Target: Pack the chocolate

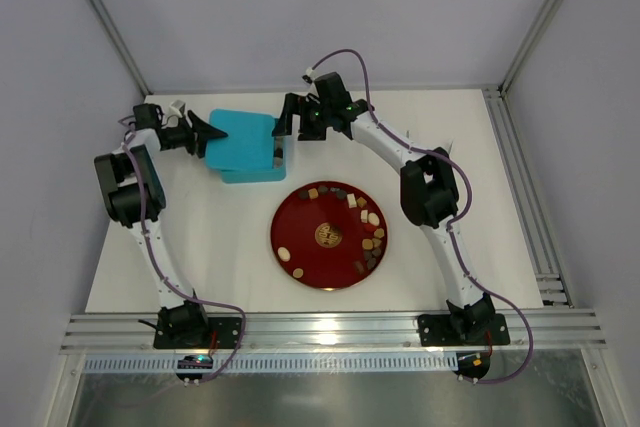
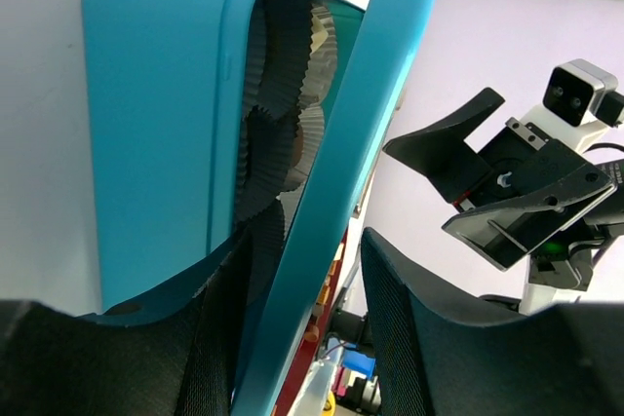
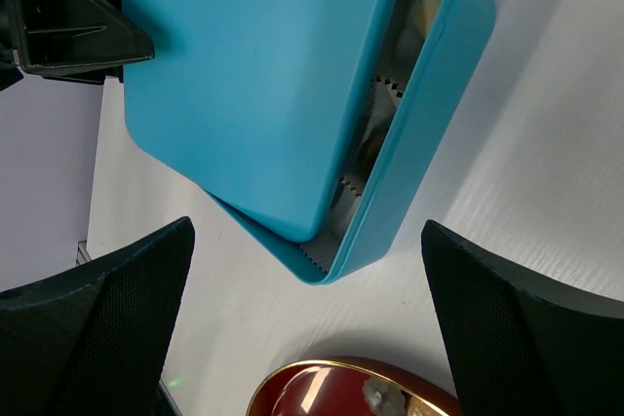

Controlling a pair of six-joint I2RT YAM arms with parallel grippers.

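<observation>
In the top view the left gripper (image 1: 214, 135) sits at 9 o'clock of the teal box (image 1: 250, 173). Its wrist view shows the jaws apart around a teal edge. I take that edge to be the lid (image 1: 243, 134), which looks tilted up off the base. Background shows between the edge and one finger (image 2: 419, 338), so the lid is straddled, not pinched.

The lid lies askew, leaving a strip open along the box's 3 o'clock side, where crimped paper cups (image 2: 283, 94) line the inside. Something brown shows in that strip, but I cannot tell if it is a piece.

The right gripper (image 1: 285, 119) hovers at about 2 o'clock of the box. Its jaws are spread wide with nothing between them, and its camera looks down on the lid.

The chocolate (image 1: 372, 218) lies loose on the red plate (image 1: 300, 222), at 5 o'clock from the box. Most pieces curve along the rim from 11 o'clock round to 5 o'clock, with a couple near 7 and 8 o'clock.

From the right gripper that arc lies toward 5 o'clock, near at hand. From the left gripper it is at 4 o'clock, well apart. The right arm is therefore the nearer and freer one to fetch. The pieces are too small for their long axis to matter much
</observation>
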